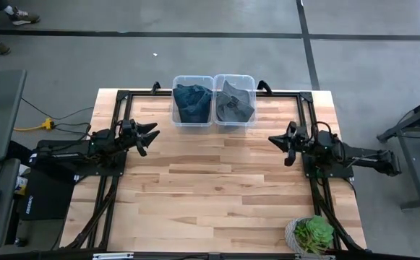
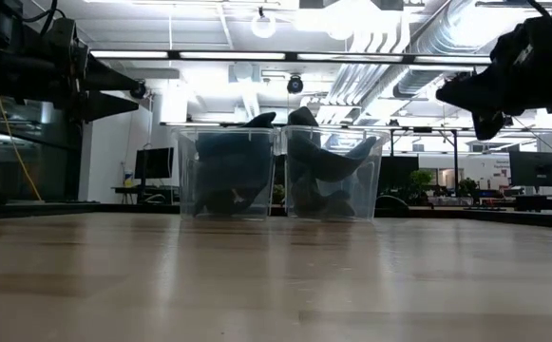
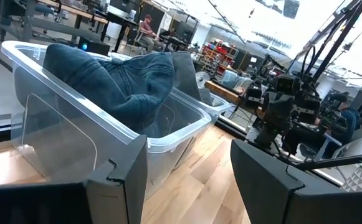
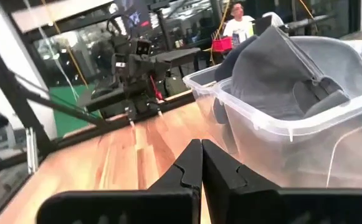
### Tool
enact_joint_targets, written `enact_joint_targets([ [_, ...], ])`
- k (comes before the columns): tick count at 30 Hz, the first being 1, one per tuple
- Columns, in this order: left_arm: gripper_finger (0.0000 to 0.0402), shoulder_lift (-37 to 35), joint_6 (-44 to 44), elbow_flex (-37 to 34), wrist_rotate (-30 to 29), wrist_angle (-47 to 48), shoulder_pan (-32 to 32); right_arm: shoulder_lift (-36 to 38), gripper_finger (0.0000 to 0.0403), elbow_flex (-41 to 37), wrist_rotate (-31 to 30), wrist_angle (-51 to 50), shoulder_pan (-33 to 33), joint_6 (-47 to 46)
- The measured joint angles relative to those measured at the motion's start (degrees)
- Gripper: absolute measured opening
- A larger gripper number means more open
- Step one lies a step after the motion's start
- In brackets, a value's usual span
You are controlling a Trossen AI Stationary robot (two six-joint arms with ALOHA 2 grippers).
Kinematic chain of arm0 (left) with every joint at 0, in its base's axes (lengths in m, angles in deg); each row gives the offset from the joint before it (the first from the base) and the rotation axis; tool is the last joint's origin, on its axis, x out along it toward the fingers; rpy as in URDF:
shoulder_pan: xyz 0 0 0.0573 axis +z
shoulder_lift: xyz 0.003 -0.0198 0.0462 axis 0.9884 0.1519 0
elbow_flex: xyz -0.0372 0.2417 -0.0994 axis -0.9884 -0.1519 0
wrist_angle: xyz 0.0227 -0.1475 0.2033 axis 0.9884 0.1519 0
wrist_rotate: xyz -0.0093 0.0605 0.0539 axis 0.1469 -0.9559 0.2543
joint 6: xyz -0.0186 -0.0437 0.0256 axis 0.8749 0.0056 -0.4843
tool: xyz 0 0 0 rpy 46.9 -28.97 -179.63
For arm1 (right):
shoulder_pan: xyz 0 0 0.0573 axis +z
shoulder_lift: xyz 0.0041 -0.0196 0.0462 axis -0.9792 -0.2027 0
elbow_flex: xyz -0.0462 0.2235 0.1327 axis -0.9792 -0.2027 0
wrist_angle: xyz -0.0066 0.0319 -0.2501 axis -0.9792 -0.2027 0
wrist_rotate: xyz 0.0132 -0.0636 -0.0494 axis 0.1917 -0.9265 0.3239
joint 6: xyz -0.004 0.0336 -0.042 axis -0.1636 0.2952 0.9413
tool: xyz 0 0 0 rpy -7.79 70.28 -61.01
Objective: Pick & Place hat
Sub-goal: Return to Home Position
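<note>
A dark blue hat point(image 1: 191, 101) lies in the left clear bin point(image 1: 175, 115) at the table's far edge, and shows in the left wrist view point(image 3: 115, 78). A grey hat point(image 1: 236, 101) lies in the right clear bin point(image 1: 251, 115), and shows in the right wrist view point(image 4: 274, 71). My left gripper point(image 1: 150, 136) hangs open and empty above the table, left of the bins. My right gripper point(image 1: 276, 141) hangs shut and empty above the table, right of the bins.
A potted green plant point(image 1: 312, 234) stands at the table's near right corner. A black frame point(image 1: 213, 92) runs along the table's far and side edges. The bare wooden top point(image 1: 210, 180) lies between the arms. People sit in the room behind.
</note>
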Motion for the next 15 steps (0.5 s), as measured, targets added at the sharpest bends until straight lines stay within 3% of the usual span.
enact_joint_targets([
  [6, 0.0193, 0.0, 0.1, 0.0, 0.0, 0.0, 0.0, 0.0, 0.0, 0.0, 2.0, -0.6, 0.4, 4.0],
  [15, 0.0193, 0.0, 0.2, 0.0, 0.1, 0.0, 0.0, 0.0, 0.0, 0.0, 5.1, -1.2, 0.4, 2.6],
])
